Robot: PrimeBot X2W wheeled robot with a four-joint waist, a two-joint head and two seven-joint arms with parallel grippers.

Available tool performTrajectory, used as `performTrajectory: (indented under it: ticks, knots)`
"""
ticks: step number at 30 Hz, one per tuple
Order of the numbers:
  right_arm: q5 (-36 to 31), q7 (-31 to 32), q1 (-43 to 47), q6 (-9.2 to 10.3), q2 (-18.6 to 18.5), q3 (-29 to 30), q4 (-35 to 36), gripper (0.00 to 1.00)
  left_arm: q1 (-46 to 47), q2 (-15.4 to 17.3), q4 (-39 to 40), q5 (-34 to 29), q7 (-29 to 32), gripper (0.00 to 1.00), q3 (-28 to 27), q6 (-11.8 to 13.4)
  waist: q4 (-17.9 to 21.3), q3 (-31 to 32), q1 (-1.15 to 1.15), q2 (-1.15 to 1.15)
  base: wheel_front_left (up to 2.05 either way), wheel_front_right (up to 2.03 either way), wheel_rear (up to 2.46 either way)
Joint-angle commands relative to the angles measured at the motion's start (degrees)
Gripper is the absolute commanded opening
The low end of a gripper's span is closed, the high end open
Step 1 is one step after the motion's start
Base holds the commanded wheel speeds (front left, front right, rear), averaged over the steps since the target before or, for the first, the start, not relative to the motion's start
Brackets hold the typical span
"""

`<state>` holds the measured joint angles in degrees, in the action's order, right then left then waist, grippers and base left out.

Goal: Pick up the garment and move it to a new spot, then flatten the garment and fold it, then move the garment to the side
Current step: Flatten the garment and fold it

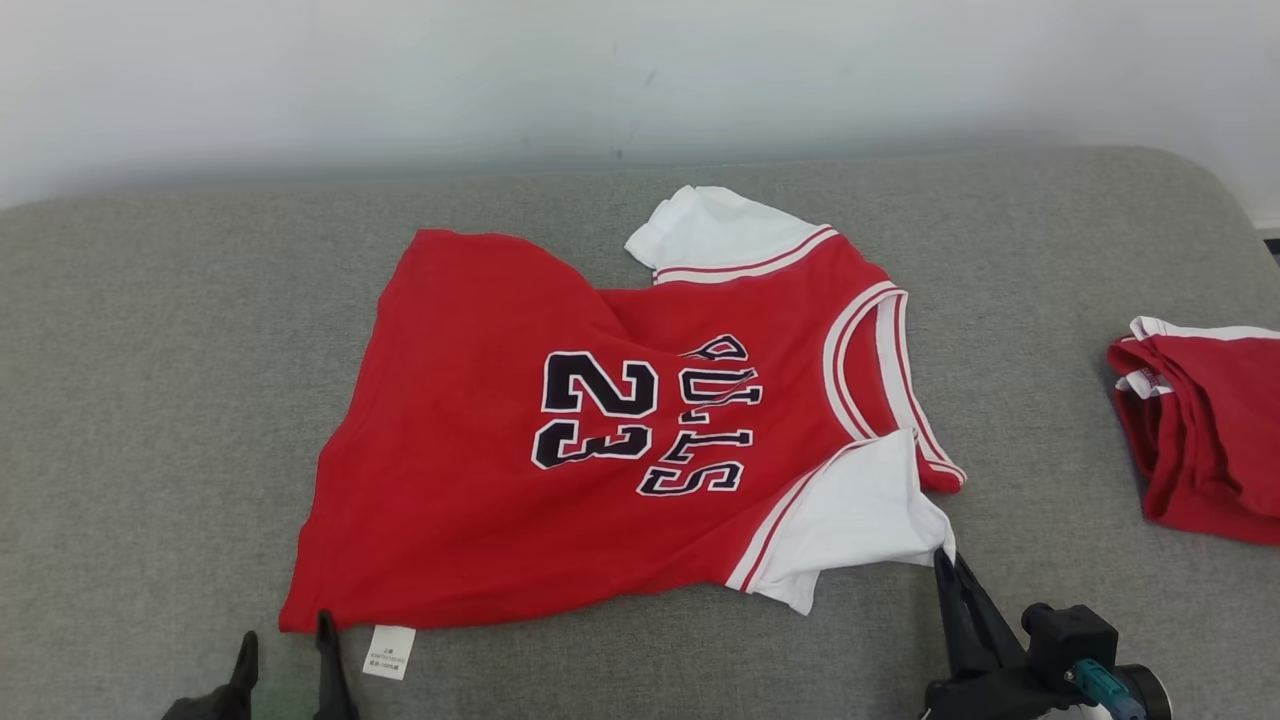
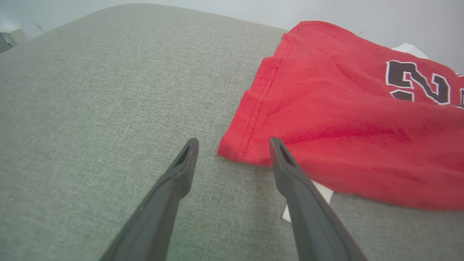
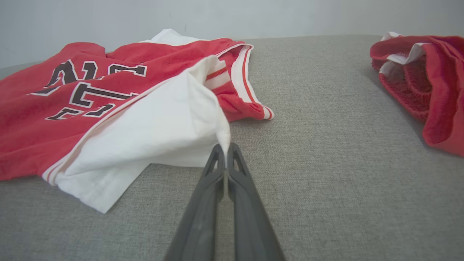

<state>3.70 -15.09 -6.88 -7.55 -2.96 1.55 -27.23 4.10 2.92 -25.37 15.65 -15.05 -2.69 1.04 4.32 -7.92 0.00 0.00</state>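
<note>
Red jersey (image 1: pixel 560 470), number side up on the grey cushion (image 1: pixel 150 400), rumpled and unfolded.
Pinched at the white sleeve (image 1: pixel 860 500) corner by the closed right gripper (image 1: pixel 947 560); hem corner bracketed by the wide-open left gripper (image 1: pixel 285 632), ungripped. Judged mid-flattening; folding and moving aside left.

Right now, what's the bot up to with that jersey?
The right gripper is shut on the edge of the white sleeve of the jersey. The left gripper is open, straddling the hem corner, not gripping yet. The jersey lies mostly spread but wrinkled on the grey cushion. Another red garment sits bundled off to the right.
</note>
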Motion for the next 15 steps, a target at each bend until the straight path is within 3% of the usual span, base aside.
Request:
performTrajectory:
  ticks: [1, 7, 9, 13, 15]
  knots:
    - [0.45, -0.05, 0.09, 0.16, 0.09, -0.23, 0.03, 0.0, 1.09, 0.01, -0.34, 0.29, -0.17, 1.0, -0.58, 0.13, 0.26, 0.03, 0.0, 0.0, 0.0, 0.0, 0.0]
    - [1.02, -0.04, -0.24, 0.16, 0.1, -1.27, 0.49, 0.0, 2.5, -0.01, -4.3, 0.84, -0.17, 1.0, -1.65, -0.99, 1.32, -0.2, 0.0, 0.0, 0.0, 0.0, 0.0]
    - [1.05, -0.04, -0.14, 0.16, 0.1, -1.33, 0.72, 0.0, 2.51, -0.01, -5.25, 1.19, -0.17, 0.94, -1.91, -1.22, 1.58, -0.23, 0.0, 0.0, 0.0, 0.0, 0.0]
    - [0.89, -0.04, -0.27, 0.16, 0.1, -1.58, 1.09, 0.0, 3.45, 0.0, -7.44, 2.88, -0.17, 0.92, -2.14, -1.2, 2.06, -0.47, 0.0, 0.0, 0.0, 0.0, 0.0]
    - [0.66, -0.04, -0.34, 0.16, 0.1, -1.61, 1.26, 0.0, 3.66, -0.04, -8.76, 2.82, -0.16, 0.69, -1.76, -1.59, 2.16, -0.58, 0.0, 0.0, 0.0, 0.0, 0.0]
